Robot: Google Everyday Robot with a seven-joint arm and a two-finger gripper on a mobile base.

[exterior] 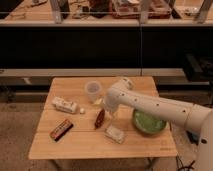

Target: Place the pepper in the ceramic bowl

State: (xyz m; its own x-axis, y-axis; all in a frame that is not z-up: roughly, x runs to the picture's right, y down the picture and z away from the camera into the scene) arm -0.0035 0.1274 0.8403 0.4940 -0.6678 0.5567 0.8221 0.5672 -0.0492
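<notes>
The pepper (100,118), small, tapered and dark reddish-brown, lies on the wooden table (80,145) near its middle. The ceramic bowl (148,123), wide and green, sits at the table's right, partly behind my white arm. My gripper (108,108) hangs just right of and slightly above the pepper, close to it, holding nothing that I can make out.
A translucent plastic cup (93,91) stands behind the pepper. A white packet (65,105) lies at the left, a dark bar with orange markings (61,129) at the front left, a pale wrapped item (115,134) in front of the gripper. Dark shelving runs behind the table.
</notes>
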